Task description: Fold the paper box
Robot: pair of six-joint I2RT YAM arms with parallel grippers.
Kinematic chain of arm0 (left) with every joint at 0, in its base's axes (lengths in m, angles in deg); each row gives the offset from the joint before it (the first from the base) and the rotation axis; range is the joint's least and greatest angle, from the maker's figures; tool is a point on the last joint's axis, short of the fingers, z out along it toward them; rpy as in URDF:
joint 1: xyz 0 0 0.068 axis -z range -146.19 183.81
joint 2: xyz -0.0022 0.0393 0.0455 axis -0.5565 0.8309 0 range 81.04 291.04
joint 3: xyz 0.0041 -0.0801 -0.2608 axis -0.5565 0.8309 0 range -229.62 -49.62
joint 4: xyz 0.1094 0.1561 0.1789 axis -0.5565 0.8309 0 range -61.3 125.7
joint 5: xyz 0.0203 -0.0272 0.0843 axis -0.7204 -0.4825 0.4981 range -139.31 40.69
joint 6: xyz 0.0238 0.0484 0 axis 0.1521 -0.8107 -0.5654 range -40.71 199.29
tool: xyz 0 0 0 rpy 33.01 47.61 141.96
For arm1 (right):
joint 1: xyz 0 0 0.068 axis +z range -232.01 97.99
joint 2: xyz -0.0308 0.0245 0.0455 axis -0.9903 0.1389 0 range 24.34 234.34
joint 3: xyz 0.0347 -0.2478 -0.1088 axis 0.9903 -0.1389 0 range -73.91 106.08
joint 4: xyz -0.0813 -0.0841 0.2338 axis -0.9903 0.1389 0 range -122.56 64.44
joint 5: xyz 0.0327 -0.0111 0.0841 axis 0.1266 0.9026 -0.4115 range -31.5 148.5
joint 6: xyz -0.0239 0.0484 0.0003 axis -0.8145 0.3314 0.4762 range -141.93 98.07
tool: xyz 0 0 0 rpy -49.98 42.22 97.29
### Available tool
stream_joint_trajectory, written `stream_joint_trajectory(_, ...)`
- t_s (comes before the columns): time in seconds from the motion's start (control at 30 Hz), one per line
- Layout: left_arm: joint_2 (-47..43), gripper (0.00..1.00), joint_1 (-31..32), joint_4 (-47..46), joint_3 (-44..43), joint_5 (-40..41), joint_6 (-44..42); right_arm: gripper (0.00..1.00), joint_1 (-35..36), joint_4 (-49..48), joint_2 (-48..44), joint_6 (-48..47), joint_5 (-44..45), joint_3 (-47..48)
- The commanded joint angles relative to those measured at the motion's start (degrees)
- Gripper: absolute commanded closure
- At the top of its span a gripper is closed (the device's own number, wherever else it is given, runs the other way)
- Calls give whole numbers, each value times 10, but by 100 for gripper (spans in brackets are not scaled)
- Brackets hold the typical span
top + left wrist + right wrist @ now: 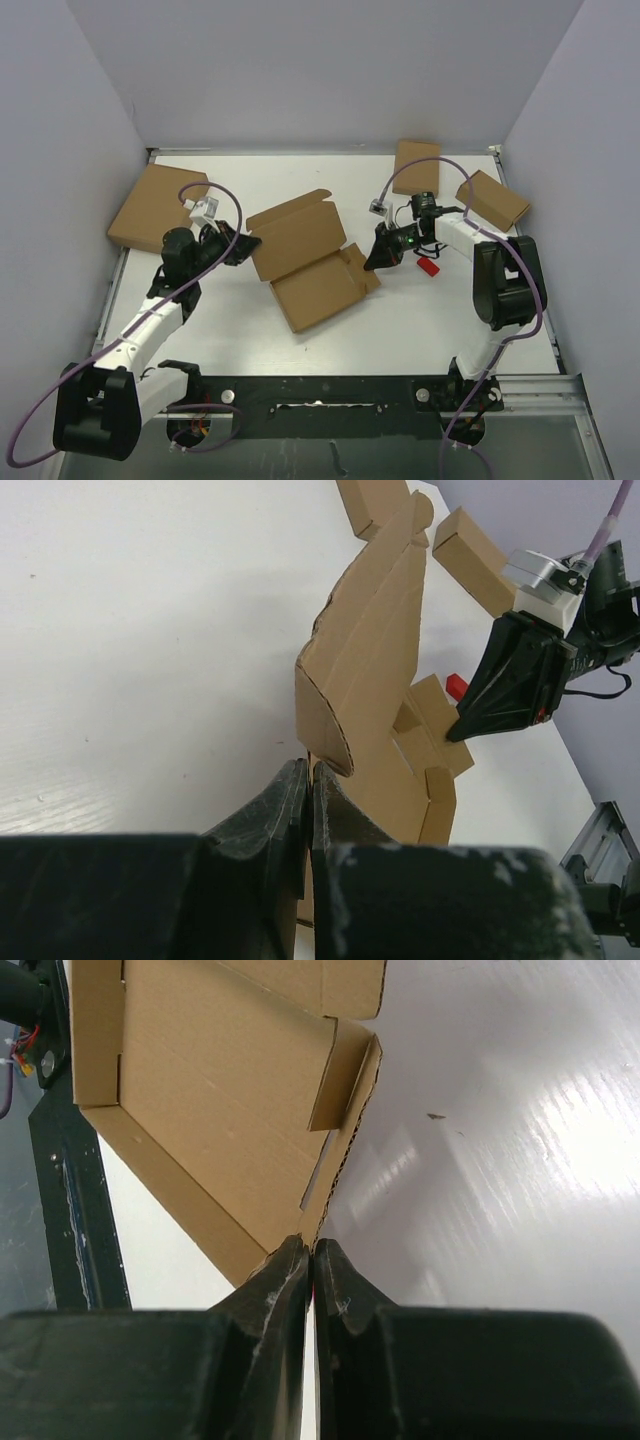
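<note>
The paper box [310, 262] lies half open at the middle of the table [420, 320], its lid raised toward 11 o'clock. The left gripper [243, 245] is pressed together on the box's flap at 9 o'clock. The right gripper [378, 258] pinches the edge at 3 o'clock. In both wrist views the fingers hide how deep the cardboard goes. A small red object [428, 267], too small to make out, lies beside the right gripper. The larger box [155, 208] sits at 10 o'clock.
</note>
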Motion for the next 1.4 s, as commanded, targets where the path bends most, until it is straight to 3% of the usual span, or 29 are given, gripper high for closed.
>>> stream_joint_trajectory(0.0, 14, 100, 1, -16, -28, 2, -21, 100, 4, -23, -44, -7, -51, -5)
stream_joint_trajectory(0.23, 25, 100, 2, -77, -26, -40, -23, 98, 14, -29, -40, 1, -50, -5)
stream_joint_trajectory(0.93, 20, 100, 3, -116, -6, -81, -73, 56, -19, -30, 48, 47, -109, 6)
stream_joint_trajectory(1.13, 19, 100, 3, -105, -7, -83, -80, 49, -60, -36, 49, 63, -160, 8)
stream_joint_trajectory(1.27, 17, 100, 3, -97, -9, -84, -88, 47, -84, -55, 41, 82, -167, 2)
stream_joint_trajectory(1.37, 19, 100, 3, -93, -13, -90, -93, 59, -91, -79, 40, 113, -125, 1)
